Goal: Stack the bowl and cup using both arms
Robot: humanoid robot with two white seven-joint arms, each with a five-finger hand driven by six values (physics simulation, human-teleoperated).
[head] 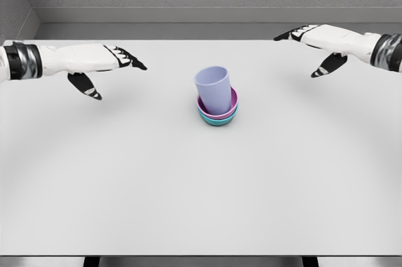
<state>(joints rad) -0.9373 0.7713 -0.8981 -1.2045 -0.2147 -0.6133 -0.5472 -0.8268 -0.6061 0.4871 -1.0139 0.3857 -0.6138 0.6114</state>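
1. Head view: a lavender cup (212, 89) stands, leaning slightly, in a purple bowl (230, 111) nested in a teal bowl (218, 121) at the white bench's (201, 204) centre.
2. No writing shows.
3. Left hand (103, 63) at ten o'clock and right hand (317, 44) at two o'clock have fingers spread, empty.

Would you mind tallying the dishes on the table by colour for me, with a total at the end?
Lavender cup: 1, standing in the bowls
Purple bowl: 1, nested in the teal one
Teal bowl: 1, at the bottom on the table
Total: 3
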